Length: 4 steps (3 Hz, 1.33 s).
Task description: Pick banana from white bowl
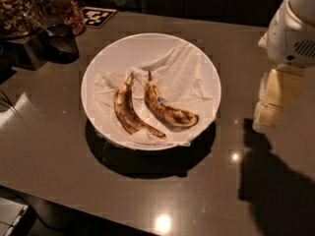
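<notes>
The white bowl (pixel 147 48) sits in the middle of the dark table, lined with crumpled paper towel. The banana (pixel 167 109) with a small blue sticker lies in it on the right, its plump blotched end pointing right. A thinner brown banana (pixel 129 113) lies just left of it, tapering to a dark point. My gripper (pixel 270 107) hangs at the right edge of the view, above the table and to the right of the bowl, apart from both bananas.
Jars of nuts and snacks (pixel 29 9) and a dark container (pixel 59 41) stand at the back left. A black-and-white marker tag (pixel 98 16) lies just right of them. The table's front edge runs along the bottom left.
</notes>
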Motion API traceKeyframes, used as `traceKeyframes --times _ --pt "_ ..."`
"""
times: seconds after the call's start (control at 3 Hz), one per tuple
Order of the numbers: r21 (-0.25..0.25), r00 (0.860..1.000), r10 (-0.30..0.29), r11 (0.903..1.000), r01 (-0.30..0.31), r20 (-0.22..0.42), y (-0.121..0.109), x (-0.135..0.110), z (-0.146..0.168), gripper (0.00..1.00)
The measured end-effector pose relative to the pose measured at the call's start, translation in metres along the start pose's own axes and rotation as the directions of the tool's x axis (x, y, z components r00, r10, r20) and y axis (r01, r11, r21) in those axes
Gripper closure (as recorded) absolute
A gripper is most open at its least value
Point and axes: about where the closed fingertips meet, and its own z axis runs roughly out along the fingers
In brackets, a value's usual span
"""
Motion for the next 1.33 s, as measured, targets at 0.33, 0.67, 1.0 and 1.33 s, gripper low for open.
traceKeyframes --times 0.33,0.67,1.0,1.33 --pt "-0.026 0.99 0.06 0.9976 -0.063 -0.127 0.012 -0.031 0.015 0.0" --pt "-0.002 0.993 0.055 0.9985 -0.056 -0.103 0.007 -0.037 0.016 0.0" --pt "-0.038 0.991 0.062 0.997 -0.067 -0.115 0.008 -0.051 0.031 0.0" --pt "-0.076 0.993 0.076 0.9937 -0.083 -0.092 0.008 -0.082 0.046 0.0"
